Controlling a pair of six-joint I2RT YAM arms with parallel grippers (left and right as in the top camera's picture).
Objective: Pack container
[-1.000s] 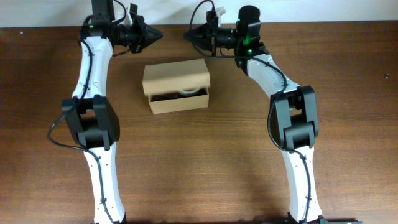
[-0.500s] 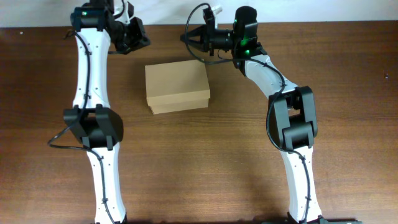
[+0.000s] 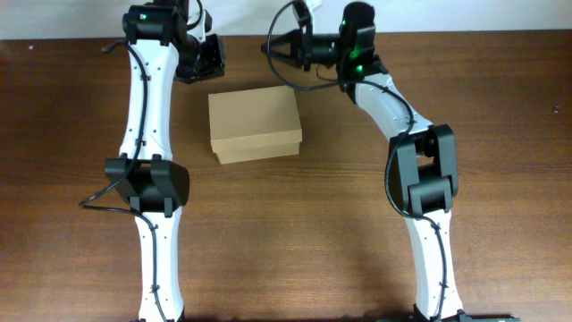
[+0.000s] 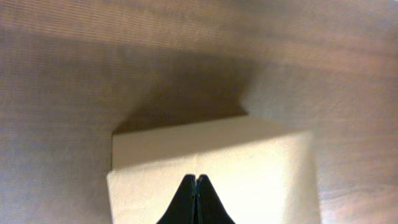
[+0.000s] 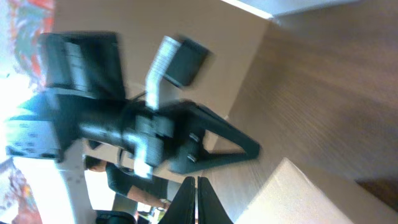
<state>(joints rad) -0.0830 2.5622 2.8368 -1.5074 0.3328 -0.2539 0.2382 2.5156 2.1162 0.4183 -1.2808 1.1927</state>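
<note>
Looking down from overhead, the container [image 3: 255, 125], a plain tan cardboard box, sits with its lid flap folded shut on a dark wooden table [image 3: 500, 134]. It lies toward the far side, between the two white arms. The left gripper [image 3: 202, 59] hangs just past the box's far left corner. The right gripper [image 3: 272, 49] points leftward just past the far right corner, apart from the box. From this height both tools look like dark wedges, and the set of their fingers is hard to read.

From the left wrist camera, the left gripper [image 4: 196, 198] shows two black fingers pressed together, only a thin seam between them and nothing pinched. Behind the tips lies the pale top of the container [image 4: 249, 168], which fills the lower middle of the view. It casts a dark shadow on the table [image 4: 62, 62] beyond it. The tips do not touch the cardboard.

From the right wrist camera, the right gripper [image 5: 196, 199] also has its fingers closed against each other, holding nothing. A pale corner of the container [image 5: 298, 196] shows at the lower right, close beside the tips. The brown table [image 5: 336, 93] runs above it. Across the view, the left arm's black wrist and tool [image 5: 186, 143] appear blurred.
</note>
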